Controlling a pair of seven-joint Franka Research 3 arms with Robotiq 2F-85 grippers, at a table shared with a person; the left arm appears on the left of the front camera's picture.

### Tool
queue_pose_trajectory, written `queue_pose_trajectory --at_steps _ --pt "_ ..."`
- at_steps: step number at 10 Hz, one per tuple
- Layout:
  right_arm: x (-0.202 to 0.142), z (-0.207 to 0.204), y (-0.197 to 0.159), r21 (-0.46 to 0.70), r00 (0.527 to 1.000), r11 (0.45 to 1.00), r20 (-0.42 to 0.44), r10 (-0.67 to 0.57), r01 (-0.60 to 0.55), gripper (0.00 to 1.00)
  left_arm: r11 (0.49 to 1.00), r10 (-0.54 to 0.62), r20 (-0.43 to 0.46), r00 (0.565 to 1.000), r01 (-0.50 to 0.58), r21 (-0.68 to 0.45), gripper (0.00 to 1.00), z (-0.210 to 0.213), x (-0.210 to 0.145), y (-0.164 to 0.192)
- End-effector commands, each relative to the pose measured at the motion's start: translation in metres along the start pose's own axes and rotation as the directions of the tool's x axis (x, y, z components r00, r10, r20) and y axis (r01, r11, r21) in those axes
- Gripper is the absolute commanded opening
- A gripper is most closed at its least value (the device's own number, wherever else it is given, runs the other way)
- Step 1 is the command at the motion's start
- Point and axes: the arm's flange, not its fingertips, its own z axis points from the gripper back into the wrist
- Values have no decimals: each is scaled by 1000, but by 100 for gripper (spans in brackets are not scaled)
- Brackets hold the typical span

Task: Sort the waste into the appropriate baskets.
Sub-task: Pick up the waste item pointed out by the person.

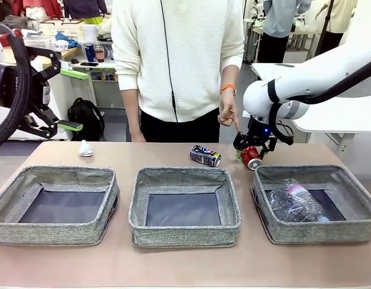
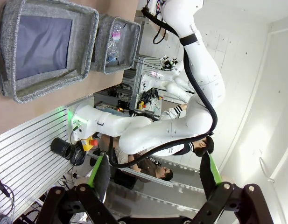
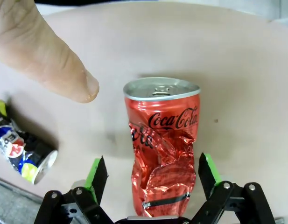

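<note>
Three baskets sit in a row along my side of the table. The left basket [image 1: 53,233] and middle basket [image 1: 185,232] hold nothing. The right basket [image 1: 317,232] holds the bottle [image 1: 300,198] among crumpled clear plastic; I cannot tell the bag apart from it.

I judge the job less than half done. Three pieces of waste lie on the bare table beyond the baskets:
- The tissue [image 1: 85,149] is behind the left basket.
- The dark can [image 1: 205,156] is behind the middle basket. It lies on its side, with its long axis roughly across the table and one end facing the red can.
- The red can [image 1: 251,158] is just beyond the right basket's far left corner.

My right gripper [image 1: 250,150] is down over the red can, jaws wide on either side of it. In the right wrist view neither pad touches the crumpled can [image 3: 165,149]. Its long axis runs up the picture between the fingers, with the silver top at the far end, away from the palm. The front view shows it tilted, and I cannot tell whether it lies flat or leans.

A person's hand [image 1: 228,111] points a finger [image 3: 45,51] down just beside the can.

My left gripper [image 1: 71,99] hangs raised at the left, jaws wide, holding nothing.
</note>
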Motion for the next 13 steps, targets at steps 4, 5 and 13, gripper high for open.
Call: queue_pose_trajectory --at_steps 4,5,13 --pt "4 -6 10 -89 1000 996 -17 -23 22 100 1000 10 -3 1000 -10 -22 100 -1 -1 -3" --pt "3 -7 10 -126 1000 992 -5 -14 13 100 1000 10 -3 1000 -10 -22 100 -1 -1 -3" --pt "3 -9 7 -159 999 987 8 -32 33 0 1000 10 -3 1000 -10 -22 100 -1 -1 -3"
